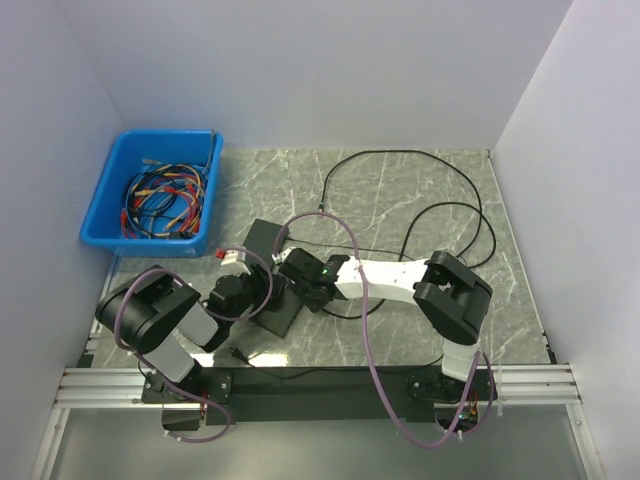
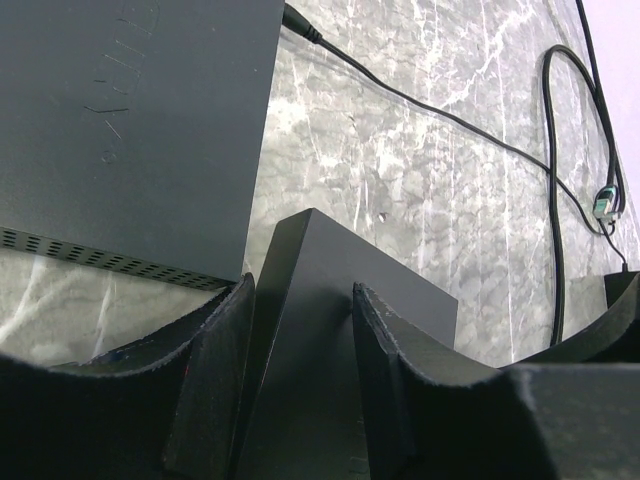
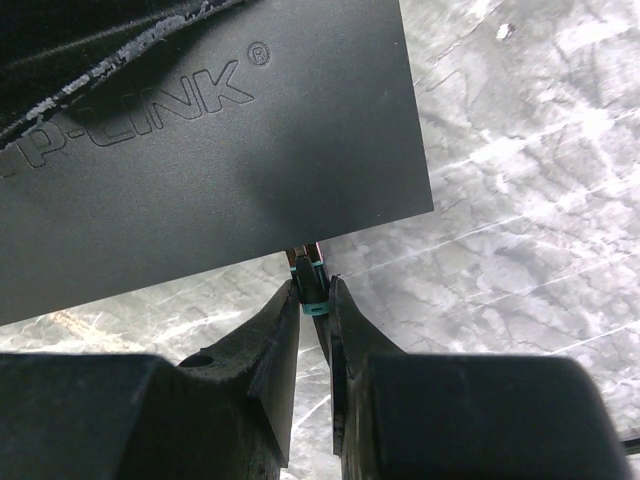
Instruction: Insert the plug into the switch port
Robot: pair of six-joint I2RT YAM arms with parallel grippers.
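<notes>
Grey marbled desk boxed in by white walls, with a blue bin of coloured patch cables at the far left corner. Right hand nearly pressed together, pinching a teal-booted plug between its fingertips. Plug nose up against the near edge of the black TP-LINK switch, label side up. Tip lost under that edge and port face out of sight, so impossible to say whether seated. Left hand about half spread, clamped on a corner of the switch, both fingers touching its sides. Just beyond, a second black box with a vented side and a black cord running from its back. From the top camera, both hands crowded together mid-desk under the arms and purple hoses, fingertips too small to make out.
</notes>
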